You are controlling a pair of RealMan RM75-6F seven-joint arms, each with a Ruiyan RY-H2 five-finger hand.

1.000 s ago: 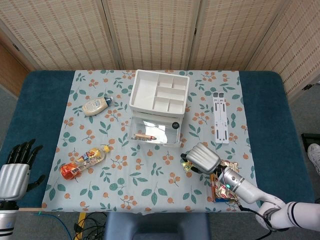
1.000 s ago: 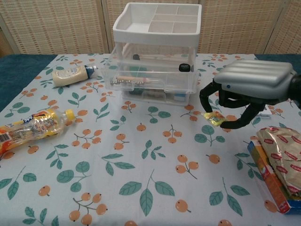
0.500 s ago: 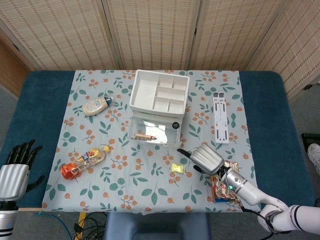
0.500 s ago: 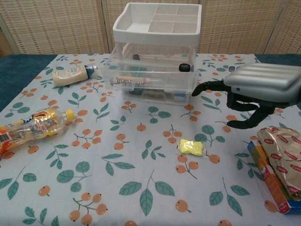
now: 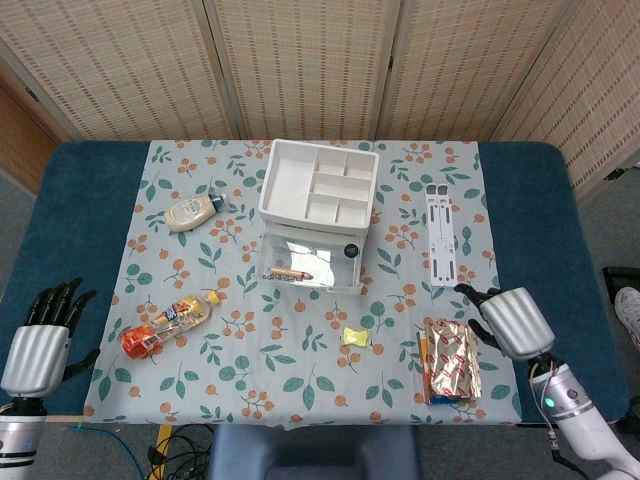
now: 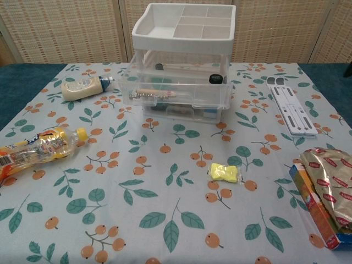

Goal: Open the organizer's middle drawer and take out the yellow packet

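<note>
The yellow packet (image 5: 354, 337) (image 6: 224, 172) lies flat on the floral cloth, in front of the organizer and free of both hands. The white and clear organizer (image 5: 315, 215) (image 6: 181, 60) stands at the table's middle back, its middle drawer (image 5: 310, 271) (image 6: 177, 94) pulled out toward me with a pen-like item inside. My right hand (image 5: 510, 321) hovers open off the cloth's right edge, well right of the packet; the chest view does not show it. My left hand (image 5: 40, 340) hangs open at the near left corner, fingers spread, holding nothing.
A snack pack in gold wrap (image 5: 451, 361) (image 6: 325, 192) lies at the near right. A white folding stand (image 5: 441, 233) (image 6: 291, 106) sits right of the organizer. A white sauce bottle (image 5: 192, 211) (image 6: 85, 87) and an orange drink bottle (image 5: 170, 324) (image 6: 38, 147) lie left.
One second ago my right hand held the yellow packet above the cloth. It let the packet drop onto the cloth, then drew back right and out of the chest view.
</note>
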